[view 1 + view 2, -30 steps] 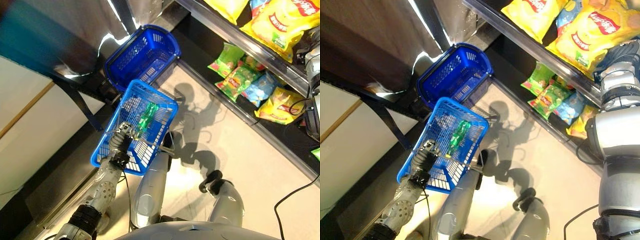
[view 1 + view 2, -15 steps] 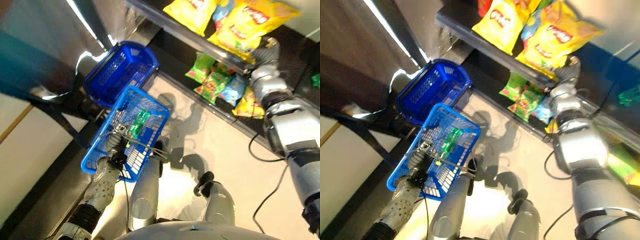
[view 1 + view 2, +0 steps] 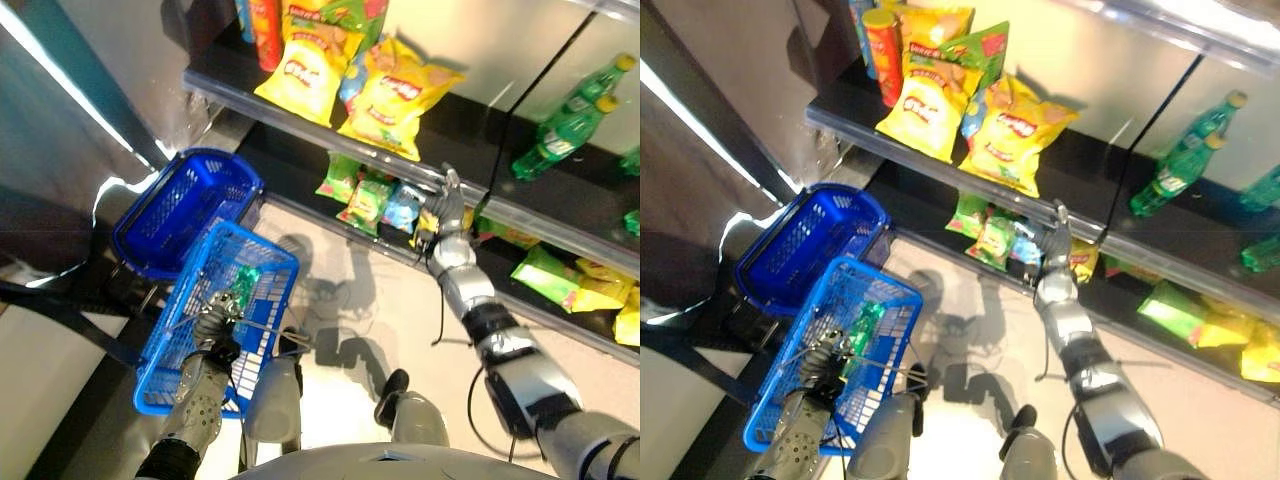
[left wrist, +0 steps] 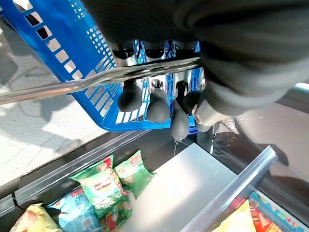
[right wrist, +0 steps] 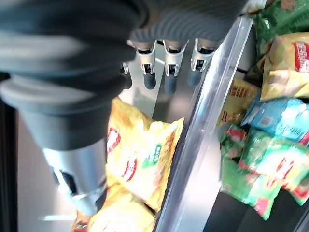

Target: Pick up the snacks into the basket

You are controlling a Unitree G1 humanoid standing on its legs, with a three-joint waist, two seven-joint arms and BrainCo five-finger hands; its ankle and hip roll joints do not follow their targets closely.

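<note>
Robot holding a blue basket by the snack shelves.
The left robot hand [image 3: 215,325] grips the basket [image 3: 180,345] handle; the right robot hand [image 3: 445,205], fingers straight, reaches by the yellow snack bag [image 5: 140,159] on the shelf [image 3: 330,120].

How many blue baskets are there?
2. One blue basket hangs by its handle from the left hand, with a green bottle inside. The other basket sits just beyond it, by the shelves. None looks hidden.

A shop: shelves [image 3: 300,110] stocked with snack bags [image 3: 398,92] and green bottles [image 3: 572,112], plus blue shopping baskets [image 3: 183,212].
</note>
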